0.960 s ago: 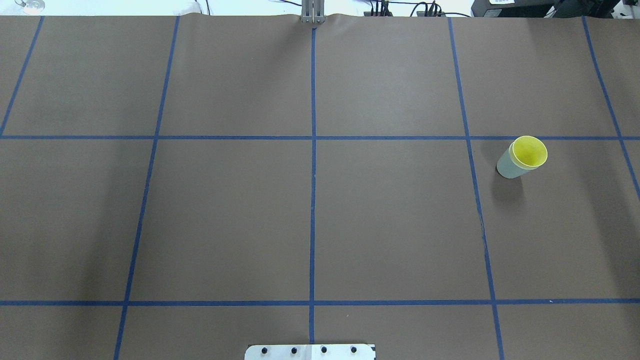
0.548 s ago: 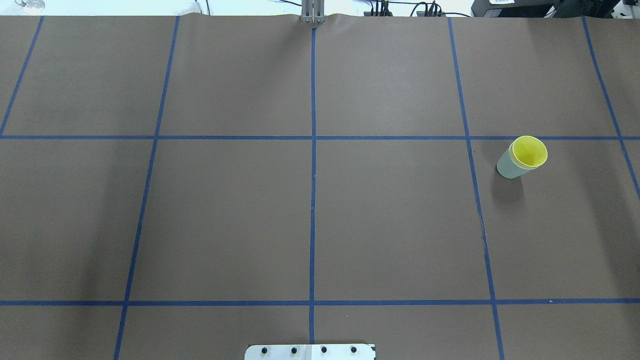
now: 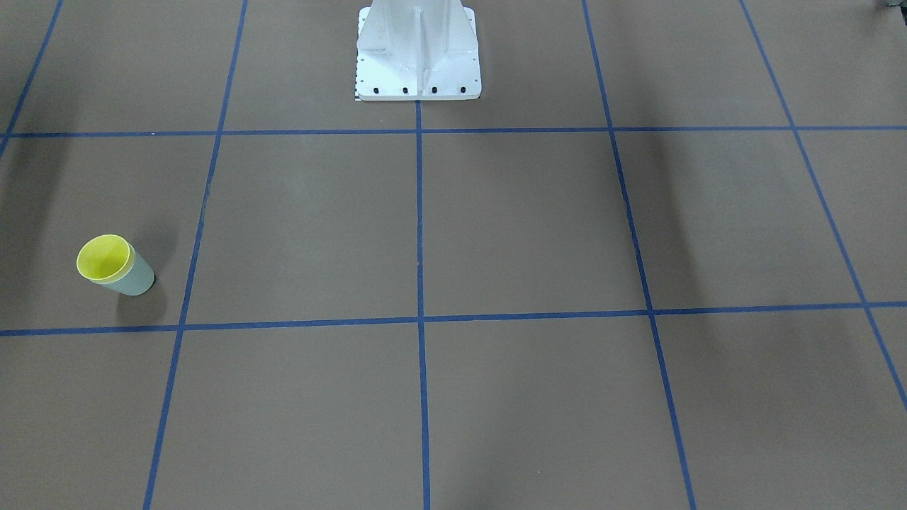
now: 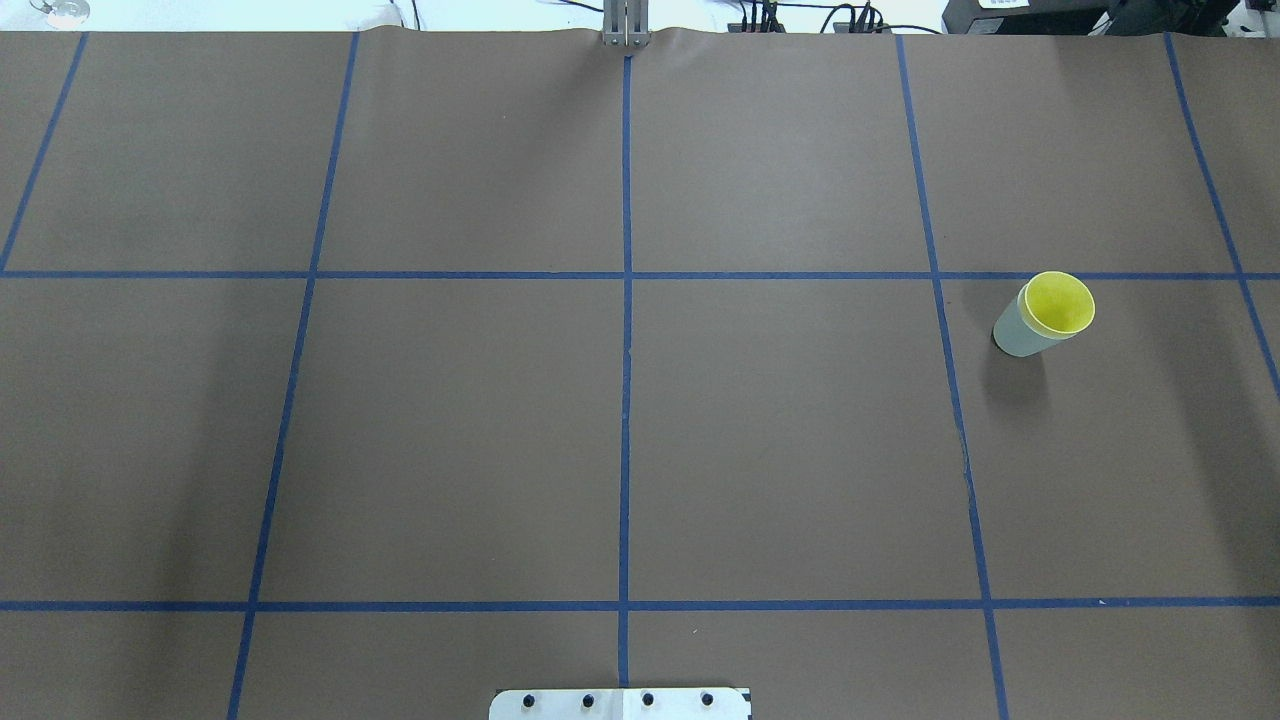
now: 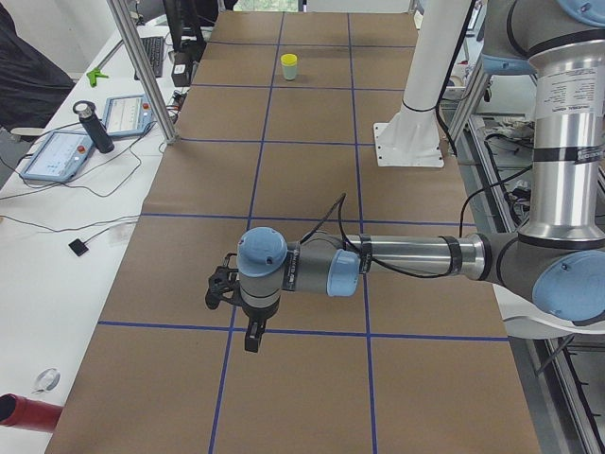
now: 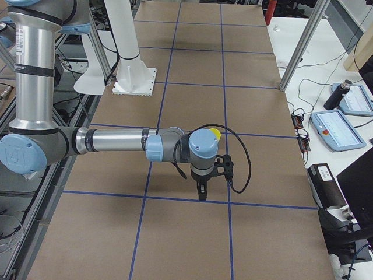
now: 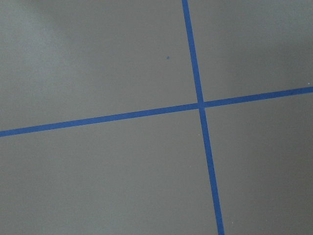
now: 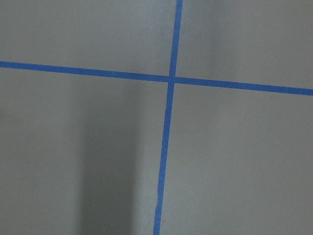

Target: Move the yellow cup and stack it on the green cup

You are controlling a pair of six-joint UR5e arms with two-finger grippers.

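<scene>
Well apart, yellow cup (image 4: 1058, 303), left claw (image 5: 251, 339)

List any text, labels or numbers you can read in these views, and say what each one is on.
No text can be read in any view.
left arm label: printed lines, too small to read.
right arm label: printed lines, too small to read.
pendant screens: blurred, unreadable.
The yellow cup and the green cup are plain, with no markings.
</scene>
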